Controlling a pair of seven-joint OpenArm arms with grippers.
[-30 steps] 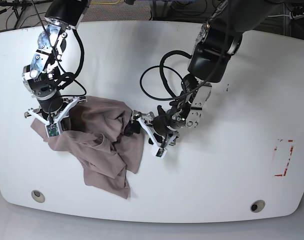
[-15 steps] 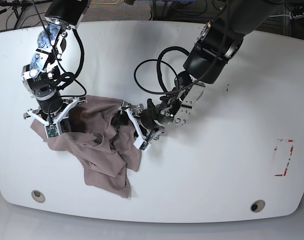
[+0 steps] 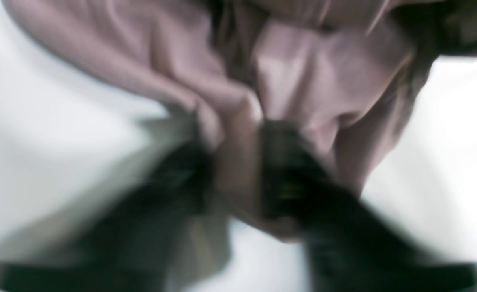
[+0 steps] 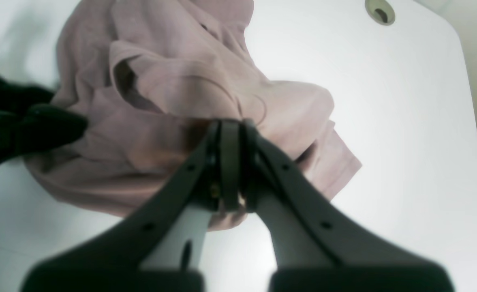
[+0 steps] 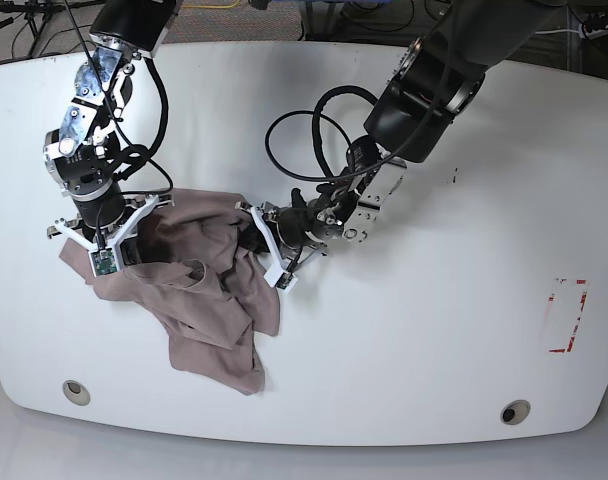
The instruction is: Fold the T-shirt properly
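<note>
The mauve-brown T-shirt lies crumpled on the left half of the white table. It also shows in the right wrist view and, blurred, in the left wrist view. My right gripper stands at the shirt's left edge, and its jaws are shut on a fold of cloth. My left gripper reaches into the shirt's upper right edge. In its own blurred view a bunch of cloth sits pinched between the fingers of the left gripper.
Black cables loop from the left arm above the table. Two round grommet holes sit near the front edge. A red mark is at the far right. The table's curved front edge is close below the shirt.
My left gripper has moved left and a little up, further into the shirt, pushing its right edge leftward. The right gripper has stayed in place on the cloth.
</note>
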